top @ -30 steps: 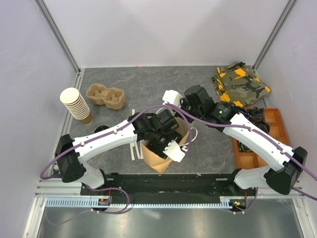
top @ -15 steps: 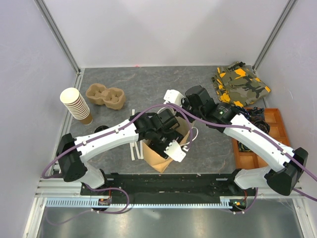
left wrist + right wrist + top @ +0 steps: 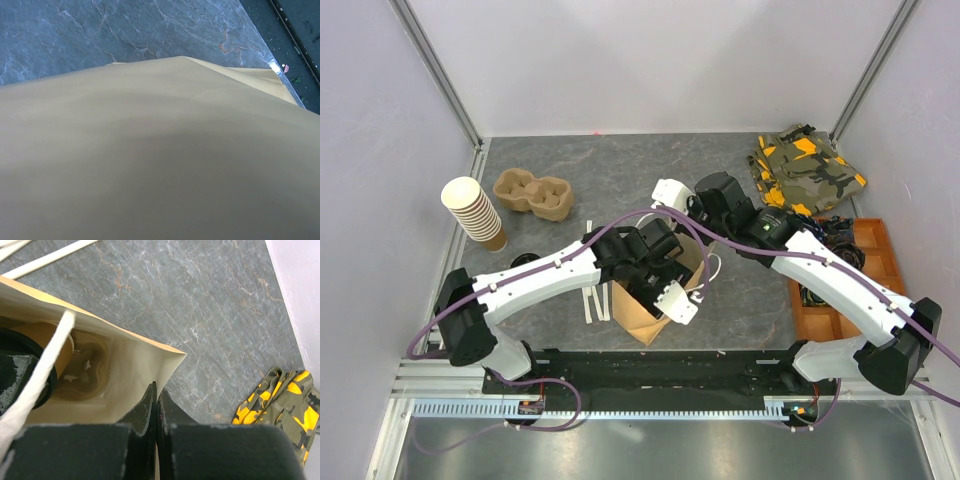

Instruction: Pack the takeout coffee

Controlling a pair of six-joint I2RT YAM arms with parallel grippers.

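Note:
A brown paper bag (image 3: 635,320) stands open near the front edge of the table. My left gripper (image 3: 657,285) reaches down into its mouth. In the right wrist view the takeout coffee (image 3: 45,340), a kraft cup with a black lid, hangs inside the bag, with a scuffed black finger (image 3: 17,377) of the left gripper against it. In the left wrist view the bag wall (image 3: 150,150) hides that gripper's fingers. My right gripper (image 3: 156,390) is shut on the bag's upper rim (image 3: 150,347), holding it open. A white handle (image 3: 45,365) crosses the opening.
At the left are a stack of brown cups (image 3: 475,212) and a pulp cup carrier (image 3: 532,193). Pale stir sticks (image 3: 590,295) lie left of the bag. A camouflage cloth (image 3: 807,170) and an orange tray (image 3: 880,240) are at the right.
The left gripper has shifted slightly to the right at the bag's mouth. The right gripper has kept its pinch on the rim.

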